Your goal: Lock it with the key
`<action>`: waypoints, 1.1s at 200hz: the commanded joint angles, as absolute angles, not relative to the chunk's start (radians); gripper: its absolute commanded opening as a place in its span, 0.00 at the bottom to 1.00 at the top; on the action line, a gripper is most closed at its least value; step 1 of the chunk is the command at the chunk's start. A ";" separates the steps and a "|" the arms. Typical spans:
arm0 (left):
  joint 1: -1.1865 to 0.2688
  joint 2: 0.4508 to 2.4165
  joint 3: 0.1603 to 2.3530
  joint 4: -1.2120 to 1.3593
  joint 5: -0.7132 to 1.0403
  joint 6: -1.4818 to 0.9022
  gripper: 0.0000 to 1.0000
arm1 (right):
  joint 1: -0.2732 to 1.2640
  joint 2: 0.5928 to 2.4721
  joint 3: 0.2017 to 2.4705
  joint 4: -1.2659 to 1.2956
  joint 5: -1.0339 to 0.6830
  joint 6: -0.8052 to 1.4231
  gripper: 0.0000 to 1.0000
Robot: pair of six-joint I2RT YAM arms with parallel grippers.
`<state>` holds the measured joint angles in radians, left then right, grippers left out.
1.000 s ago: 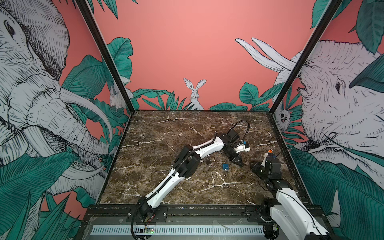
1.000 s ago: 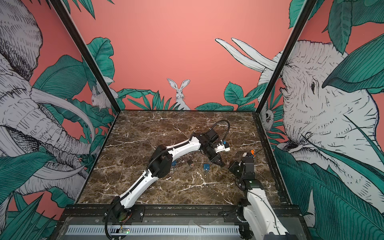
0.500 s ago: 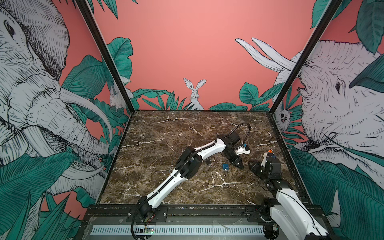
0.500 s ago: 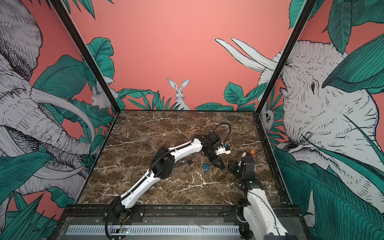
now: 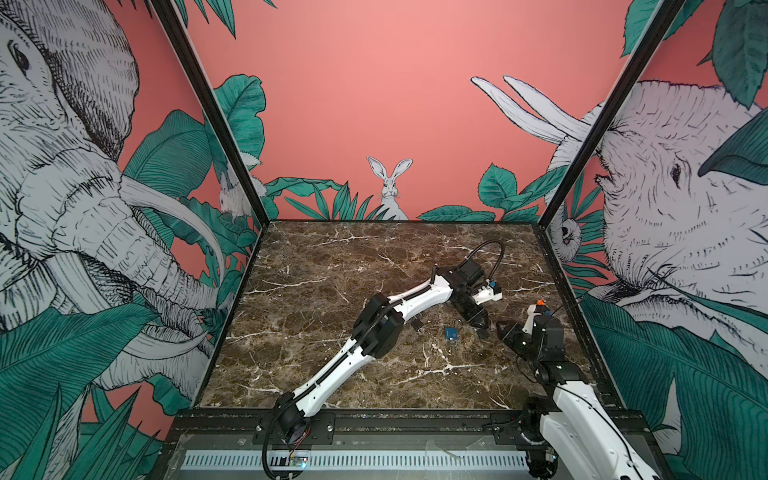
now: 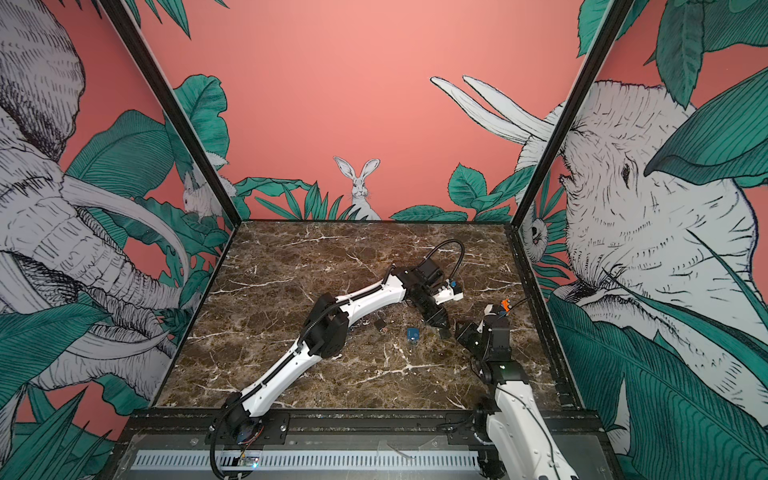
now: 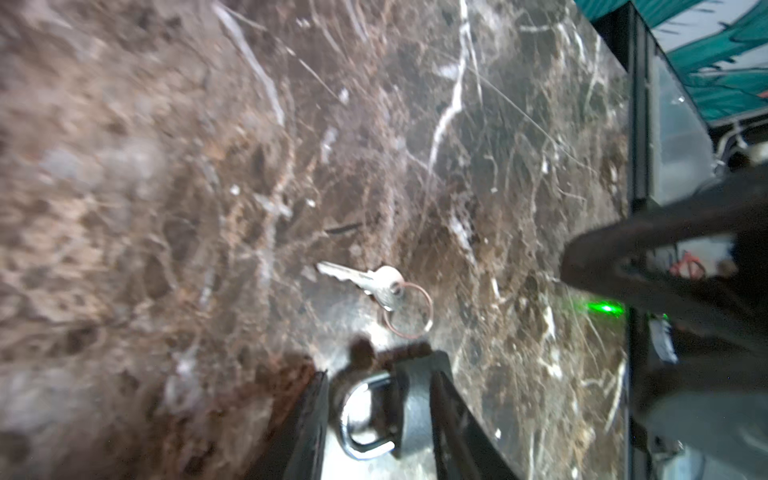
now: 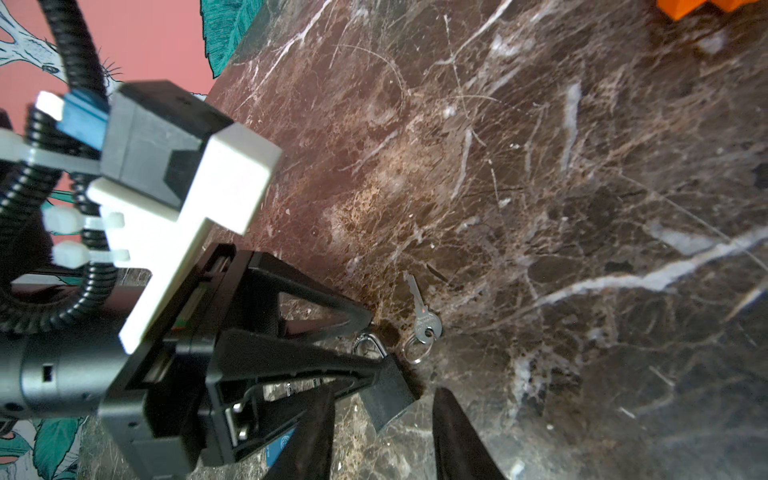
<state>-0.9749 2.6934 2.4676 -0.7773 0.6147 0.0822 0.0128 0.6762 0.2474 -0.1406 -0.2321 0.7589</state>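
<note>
Claws of both arms meet at a black padlock [image 8: 388, 395], which shows in both top views and in both wrist views.

At the left claw [image 7: 380, 370] the fingers [image 7: 307, 424] stand apart and straddle the lock. Its silver shackle sits in the gap, clear of one finger, and the body appears to lie against the other. The lock rests on the marble table [image 5: 332, 257] and is not pinched. In the right wrist view, one fingertip of this claw touches the top of the lock body beside the shackle.

At the right claw [image 8: 384, 392] the fingers [image 8: 457, 436] are likewise apart, with nothing gripped. The lock's lower corner lies just ahead of the gap between them. The two claws face each other across the lock, near but not touching.

The key [image 7: 365, 282] lies flat on the marble just beyond the left claw's tips, apart from the padlock. Its ring [image 7: 409, 311] is nearest the claw.

A blue padlock [image 5: 451, 334] lies on the table beside the left claw, on the side away from the right claw. A small dark object [image 5: 417, 325] with a ring lies farther along that side, near the left forearm, and is too small to identify.
</note>
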 commanded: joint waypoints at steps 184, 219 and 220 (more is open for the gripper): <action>-0.926 2.013 1.696 -0.331 0.294 -0.069 0.83 | 0.124 0.526 0.308 -0.305 -0.249 0.746 0.46; -0.925 1.944 1.574 -0.247 0.342 -0.121 0.83 | 0.253 0.529 0.308 -0.304 -0.160 0.784 0.45; -0.926 1.943 1.571 -0.246 0.343 -0.123 0.83 | 0.256 0.531 0.308 -0.303 -0.158 0.785 0.45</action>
